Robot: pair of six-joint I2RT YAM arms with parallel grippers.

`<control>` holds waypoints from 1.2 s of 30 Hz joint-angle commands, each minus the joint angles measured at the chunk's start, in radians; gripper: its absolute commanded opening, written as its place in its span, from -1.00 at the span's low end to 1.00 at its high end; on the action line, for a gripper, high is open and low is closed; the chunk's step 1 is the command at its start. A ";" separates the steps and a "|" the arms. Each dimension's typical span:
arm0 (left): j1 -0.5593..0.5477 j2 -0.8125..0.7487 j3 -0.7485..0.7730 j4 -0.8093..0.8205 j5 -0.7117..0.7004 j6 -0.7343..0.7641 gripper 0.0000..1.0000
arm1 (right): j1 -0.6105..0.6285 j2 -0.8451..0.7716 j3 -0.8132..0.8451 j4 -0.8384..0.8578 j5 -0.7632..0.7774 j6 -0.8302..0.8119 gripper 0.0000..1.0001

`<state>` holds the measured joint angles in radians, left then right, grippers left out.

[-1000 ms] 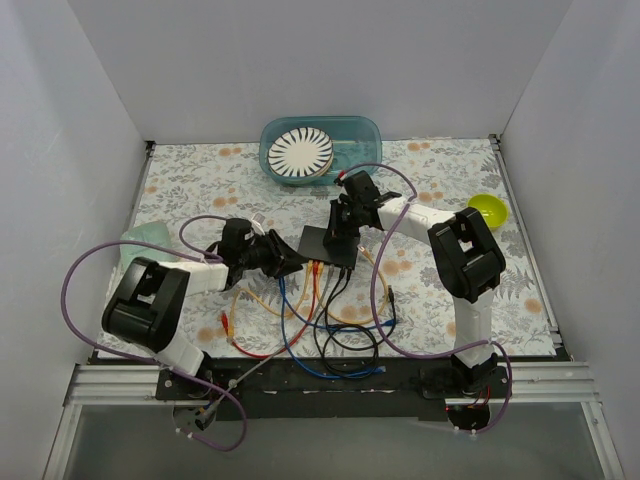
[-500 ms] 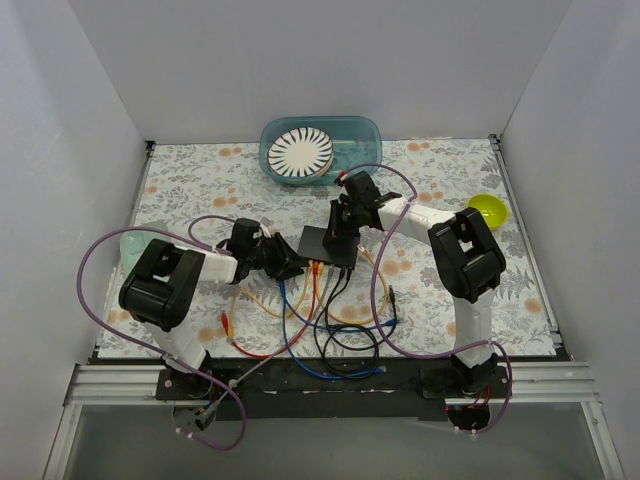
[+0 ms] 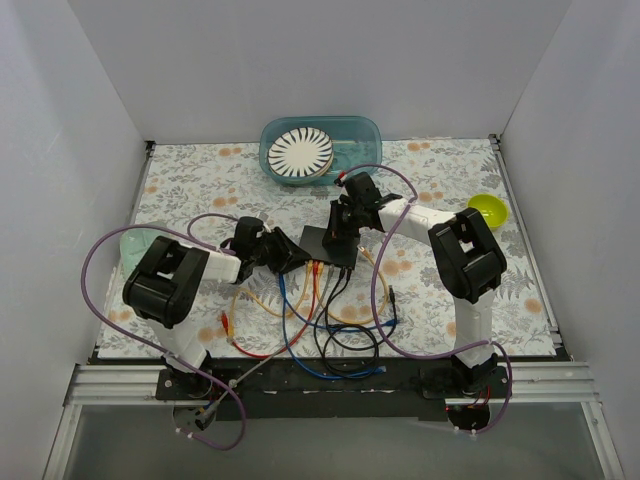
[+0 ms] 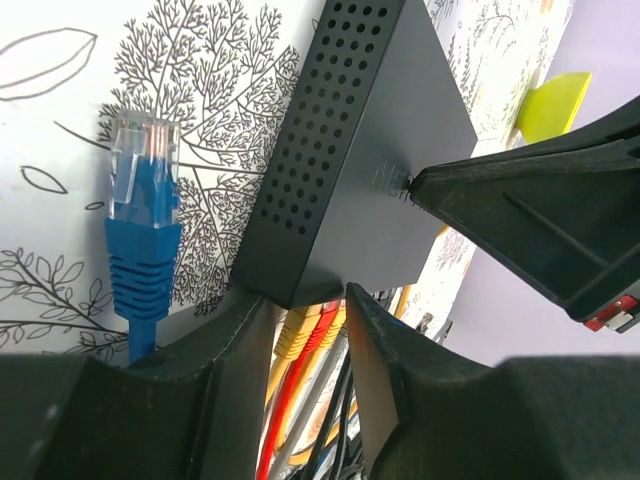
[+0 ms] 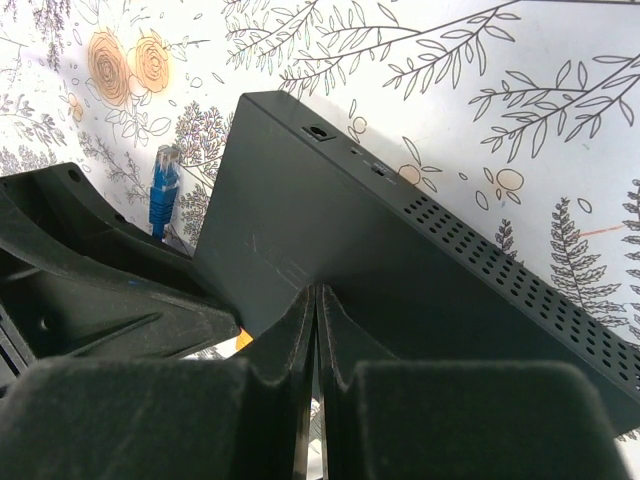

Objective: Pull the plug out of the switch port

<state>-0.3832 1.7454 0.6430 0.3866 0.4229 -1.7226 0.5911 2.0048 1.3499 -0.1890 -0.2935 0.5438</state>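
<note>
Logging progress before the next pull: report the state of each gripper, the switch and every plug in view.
left gripper, open, fingers either side of the switch's corner.
right gripper, shut, tips pressed on the switch's top.
switch, lying flat on the table.
blue plug, unplugged, lying beside the switch.
yellow plug, seated in the switch.
red plug, seated in the switch.

Robotics laboratory test cell. Plain white partition walls [image 3: 320, 60] enclose the desk [image 3: 200, 180] on three sides. The left arm [image 3: 165, 290] and right arm [image 3: 465, 260] are mounted along an aluminium frame [image 3: 120, 385] at the near edge, trailing purple cables [image 3: 84, 268].
</note>
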 commanded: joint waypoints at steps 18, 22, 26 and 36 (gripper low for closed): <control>-0.029 0.054 -0.095 0.080 0.047 0.050 -0.34 | 0.004 0.045 -0.020 -0.092 0.033 -0.044 -0.80; -0.029 0.054 -0.100 0.061 0.037 0.061 -0.34 | 0.004 0.046 -0.020 -0.092 0.034 -0.044 -0.80; -0.029 0.107 -0.065 0.046 0.030 0.035 -0.53 | 0.003 0.049 -0.020 -0.090 0.031 -0.044 -0.80; -0.029 0.163 -0.049 0.075 0.045 -0.008 -1.00 | 0.004 0.040 -0.046 -0.084 0.028 -0.044 -0.81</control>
<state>-0.3981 1.8359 0.6086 0.5701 0.5217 -1.7390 0.5861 2.0052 1.3499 -0.1871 -0.2962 0.5335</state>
